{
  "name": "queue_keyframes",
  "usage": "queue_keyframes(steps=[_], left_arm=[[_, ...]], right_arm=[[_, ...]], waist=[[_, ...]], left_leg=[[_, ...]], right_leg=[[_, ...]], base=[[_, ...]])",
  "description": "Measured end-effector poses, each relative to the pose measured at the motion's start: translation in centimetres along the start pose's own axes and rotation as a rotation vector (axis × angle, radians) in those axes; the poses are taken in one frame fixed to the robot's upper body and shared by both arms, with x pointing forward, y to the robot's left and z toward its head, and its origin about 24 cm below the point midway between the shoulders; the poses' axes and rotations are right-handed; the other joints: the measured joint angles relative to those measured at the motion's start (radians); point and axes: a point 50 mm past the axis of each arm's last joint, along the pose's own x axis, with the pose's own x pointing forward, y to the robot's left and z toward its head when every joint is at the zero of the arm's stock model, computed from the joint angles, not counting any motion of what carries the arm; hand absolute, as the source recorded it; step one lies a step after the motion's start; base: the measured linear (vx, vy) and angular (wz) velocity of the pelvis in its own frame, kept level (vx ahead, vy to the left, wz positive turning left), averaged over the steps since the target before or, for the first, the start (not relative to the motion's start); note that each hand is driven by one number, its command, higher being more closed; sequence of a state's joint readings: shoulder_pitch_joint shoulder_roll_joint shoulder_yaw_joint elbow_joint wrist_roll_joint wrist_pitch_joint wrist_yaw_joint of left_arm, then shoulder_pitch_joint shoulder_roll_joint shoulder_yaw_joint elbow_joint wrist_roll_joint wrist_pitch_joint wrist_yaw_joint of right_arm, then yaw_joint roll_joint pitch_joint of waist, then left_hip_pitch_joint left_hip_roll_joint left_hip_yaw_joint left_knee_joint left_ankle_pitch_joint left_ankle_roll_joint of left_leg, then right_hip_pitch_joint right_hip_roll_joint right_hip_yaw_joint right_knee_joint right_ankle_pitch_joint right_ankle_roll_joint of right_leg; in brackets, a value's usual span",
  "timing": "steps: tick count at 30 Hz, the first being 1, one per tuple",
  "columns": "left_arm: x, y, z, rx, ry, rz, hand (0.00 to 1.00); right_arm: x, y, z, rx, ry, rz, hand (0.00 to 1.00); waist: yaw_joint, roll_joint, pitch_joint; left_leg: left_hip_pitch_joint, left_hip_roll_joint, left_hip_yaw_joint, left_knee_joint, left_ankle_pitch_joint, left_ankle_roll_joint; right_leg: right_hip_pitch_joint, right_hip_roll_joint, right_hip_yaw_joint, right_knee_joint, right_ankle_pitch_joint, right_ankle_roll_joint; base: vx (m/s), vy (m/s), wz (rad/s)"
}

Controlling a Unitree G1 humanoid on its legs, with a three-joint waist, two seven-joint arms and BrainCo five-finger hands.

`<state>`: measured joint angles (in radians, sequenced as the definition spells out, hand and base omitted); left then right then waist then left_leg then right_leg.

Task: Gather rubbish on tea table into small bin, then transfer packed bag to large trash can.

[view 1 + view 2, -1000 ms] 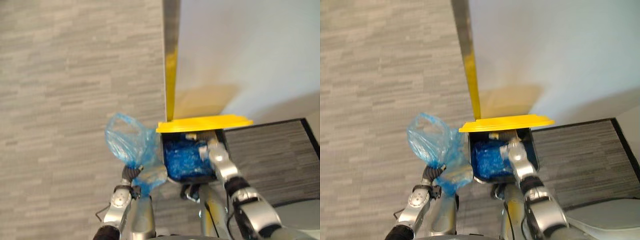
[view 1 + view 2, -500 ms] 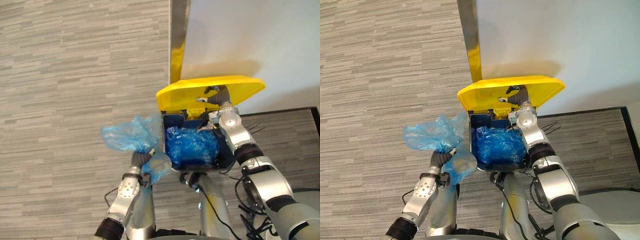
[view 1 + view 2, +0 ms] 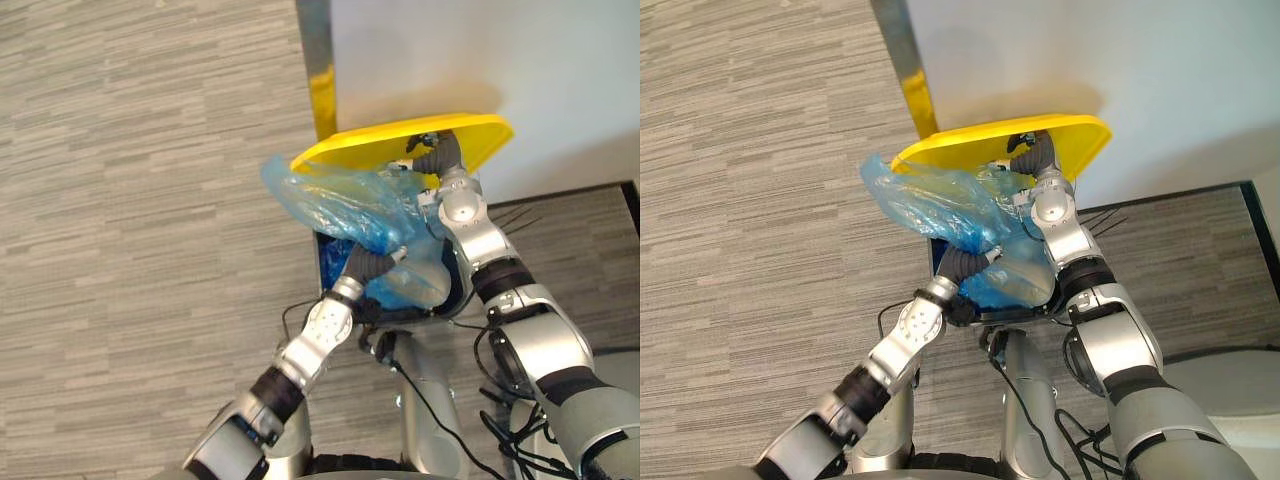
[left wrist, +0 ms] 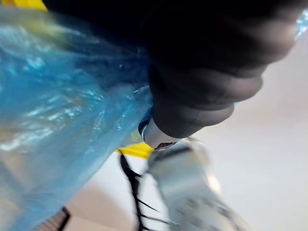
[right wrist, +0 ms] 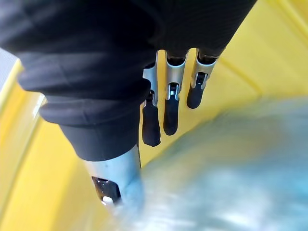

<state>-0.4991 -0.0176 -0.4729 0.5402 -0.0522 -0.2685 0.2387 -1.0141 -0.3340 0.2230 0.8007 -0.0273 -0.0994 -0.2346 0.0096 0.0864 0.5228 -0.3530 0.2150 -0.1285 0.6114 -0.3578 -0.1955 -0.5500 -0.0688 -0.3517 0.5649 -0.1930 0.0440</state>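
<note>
A dark large trash can (image 3: 325, 268) with a yellow lid (image 3: 400, 143) stands by the wall, lined with blue plastic. My right hand (image 3: 436, 158) props the lid up from below with straight fingers (image 5: 168, 110) against its yellow underside. My left hand (image 3: 368, 266) is shut on the neck of a translucent blue packed bag (image 3: 340, 200), which it holds over the can's open mouth, just under the raised lid. In the left wrist view the blue bag (image 4: 57, 106) lies right against the hand's dark cover.
A white wall (image 3: 480, 60) with a metal corner strip (image 3: 315, 50) rises behind the can. Grey striped carpet (image 3: 130, 200) spreads to the left. The same carpet (image 3: 590, 240), in shade, runs on at the right up to the wall's black skirting.
My left hand has swung the bag rightward from beside the can to over its opening. The right hand keeps the lid raised.
</note>
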Motion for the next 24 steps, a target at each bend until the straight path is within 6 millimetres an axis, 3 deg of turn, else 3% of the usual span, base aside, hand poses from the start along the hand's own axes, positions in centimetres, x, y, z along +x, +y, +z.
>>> queue_keyframes(steps=[3, 4, 7, 12, 20, 24], left_arm=[[1.0, 2.2, -1.7, 0.105, 0.103, 0.087, 1.00], [1.4, 2.7, -2.0, 0.129, 0.131, 0.098, 0.00], [2.3, 3.5, -2.5, 0.203, 0.196, 0.112, 0.00], [3.4, 4.7, -3.1, 0.260, 0.291, 0.133, 0.00], [1.6, 4.9, -5.7, 0.274, 0.417, 0.081, 0.00], [0.2, 5.5, -7.1, 0.304, 0.465, 0.088, 0.00]], right_arm=[[0.3, -0.7, 1.6, -0.012, -0.070, -0.012, 0.00], [0.4, -0.9, 2.1, -0.013, -0.091, -0.015, 0.00], [0.4, -0.8, 3.6, 0.011, -0.155, -0.014, 0.00], [0.3, -0.2, 4.2, 0.030, -0.181, 0.007, 0.00], [0.0, 1.0, 4.3, 0.017, -0.184, 0.059, 0.00], [-1.1, 1.8, 2.0, 0.017, -0.132, 0.087, 0.00]], waist=[[-0.001, -0.018, 0.018], [-0.003, -0.021, 0.022], [-0.022, -0.024, 0.024], [-0.049, -0.035, 0.030], [-0.049, -0.039, 0.028], [-0.049, -0.039, 0.027]], left_leg=[[-0.027, 0.009, 0.006, 0.001, 0.000, 0.000], [-0.039, 0.014, 0.007, 0.002, 0.002, -0.003], [-0.080, 0.017, 0.011, 0.005, 0.002, -0.004], [-0.122, 0.011, 0.041, 0.018, 0.004, -0.009], [-0.094, 0.006, 0.074, 0.015, -0.002, 0.001], [-0.046, -0.003, 0.072, 0.000, -0.003, 0.004]], right_leg=[[-0.036, 0.009, -0.004, 0.000, 0.004, -0.005], [-0.048, 0.013, -0.005, 0.000, 0.004, -0.005], [-0.093, 0.014, -0.006, 0.004, 0.011, -0.005], [-0.152, -0.003, 0.009, 0.041, 0.017, -0.014], [-0.150, -0.004, 0.038, 0.030, 0.017, -0.013], [-0.101, -0.009, 0.033, 0.016, 0.014, -0.008]], base=[[0.01, -0.023, -0.24], [0.02, -0.039, -0.11], [0.03, -0.016, -0.05], [0.06, 0.028, -0.07], [0.01, 0.037, -0.08], [-0.01, 0.037, 0.02]])
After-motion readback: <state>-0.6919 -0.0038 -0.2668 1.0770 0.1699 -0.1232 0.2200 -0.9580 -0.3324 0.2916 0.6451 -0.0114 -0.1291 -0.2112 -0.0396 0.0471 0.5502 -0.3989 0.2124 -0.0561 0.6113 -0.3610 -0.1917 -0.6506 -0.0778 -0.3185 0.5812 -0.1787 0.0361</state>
